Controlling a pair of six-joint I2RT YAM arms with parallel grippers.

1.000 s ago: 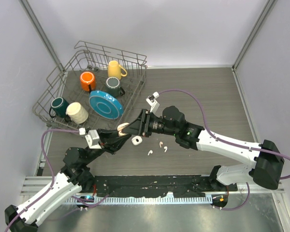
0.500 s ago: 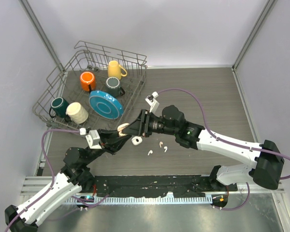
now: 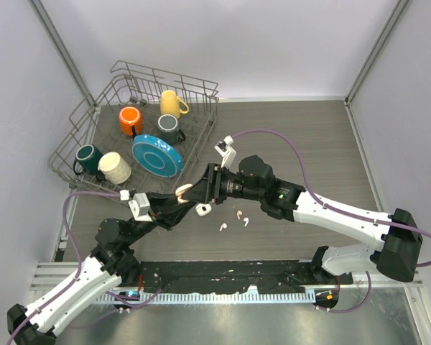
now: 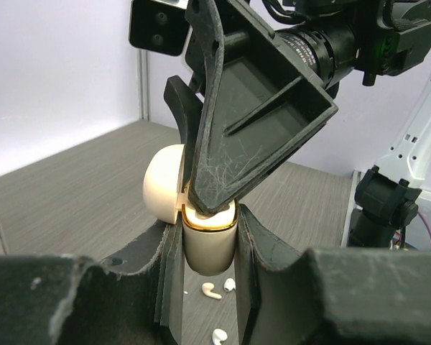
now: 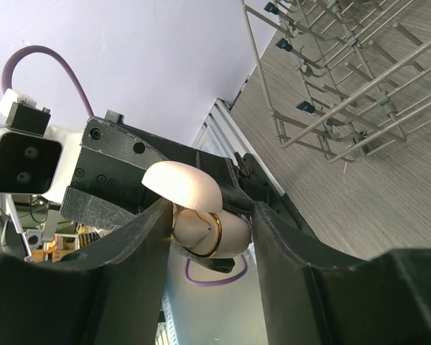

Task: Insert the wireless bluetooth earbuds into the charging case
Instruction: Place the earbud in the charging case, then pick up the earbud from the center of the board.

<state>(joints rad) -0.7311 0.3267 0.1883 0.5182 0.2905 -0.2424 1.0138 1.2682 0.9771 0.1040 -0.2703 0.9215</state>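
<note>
Your left gripper [image 4: 209, 228] is clamped on the body of the cream charging case [image 5: 201, 230], held above the table [image 3: 309, 144] with its lid swung open. Your right gripper [image 3: 195, 191] has its fingers at the case's mouth; they are apart, but you cannot tell whether they are moving. Three earbuds [image 3: 238, 213] lie loose on the table just to the right.

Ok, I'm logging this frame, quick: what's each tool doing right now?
Left tool: closed on the open cream earbud case.
Right tool: tips at the case's mouth; about half open; whether it is moving cannot be told.
</note>
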